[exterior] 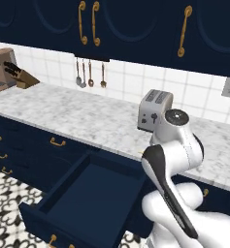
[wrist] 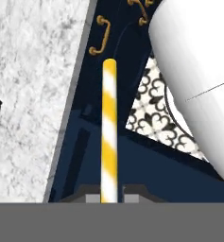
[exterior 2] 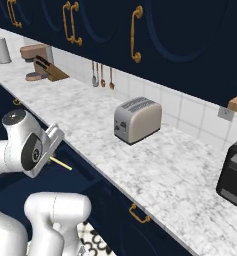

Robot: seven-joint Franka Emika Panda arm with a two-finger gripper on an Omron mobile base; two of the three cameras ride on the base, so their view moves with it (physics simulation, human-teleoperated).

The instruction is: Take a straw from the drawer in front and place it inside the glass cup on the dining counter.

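A yellow-and-white striped straw runs straight up from between my fingertips in the hand view, and my gripper is shut on its lower end. In the right base view the straw pokes out sideways from the hand, above the dark opening below the worktop edge. The wide navy drawer stands pulled open below the worktop, with a plain navy inside. My arm rises to the right of it and hides the hand in the left base view. The glass cup and the dining counter are out of view.
A marble worktop runs along the wall with a toaster, a knife block and a stand mixer on it. A black toaster oven stands at the far right. Utensils hang on the tiles. Patterned floor lies beside the drawer.
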